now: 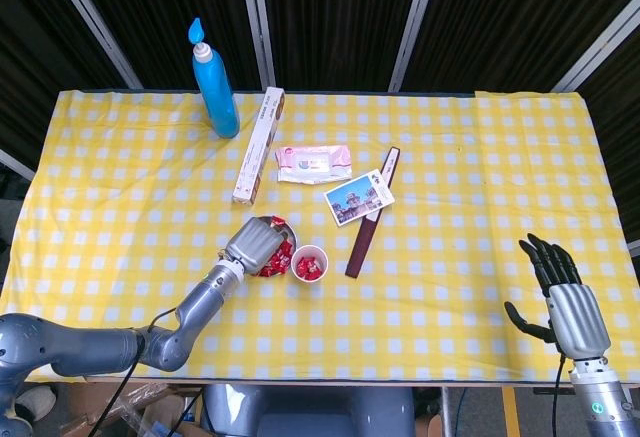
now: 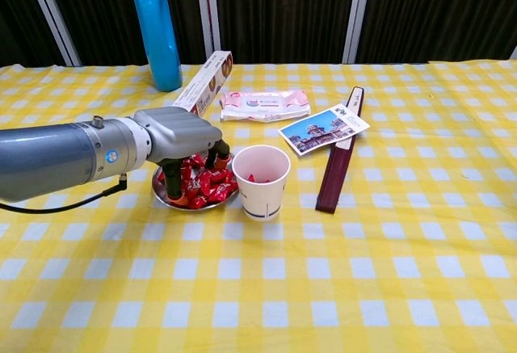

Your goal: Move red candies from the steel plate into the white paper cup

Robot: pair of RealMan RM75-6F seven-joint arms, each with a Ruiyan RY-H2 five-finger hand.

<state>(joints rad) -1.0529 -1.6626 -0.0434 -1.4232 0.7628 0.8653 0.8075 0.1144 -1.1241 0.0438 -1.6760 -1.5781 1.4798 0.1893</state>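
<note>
A small steel plate [image 2: 166,199] [image 1: 263,273] heaped with red candies [image 2: 206,185] [image 1: 281,253] sits left of centre on the yellow checked cloth. Right beside it stands the white paper cup [image 2: 261,182] [image 1: 309,263] with red candies inside. My left hand [image 2: 182,141] [image 1: 251,245] is down over the plate, fingertips [image 2: 220,161] pressed into the candy pile; I cannot tell whether a candy is pinched. My right hand [image 1: 556,292] hovers by the table's near right corner, fingers spread and holding nothing; the chest view does not show it.
Behind the plate lie a long white box [image 2: 202,83], a pink wipes packet [image 2: 263,104], a postcard [image 2: 323,129] on a dark maroon case [image 2: 341,157], and a tall blue bottle [image 2: 156,28] at the back left.
</note>
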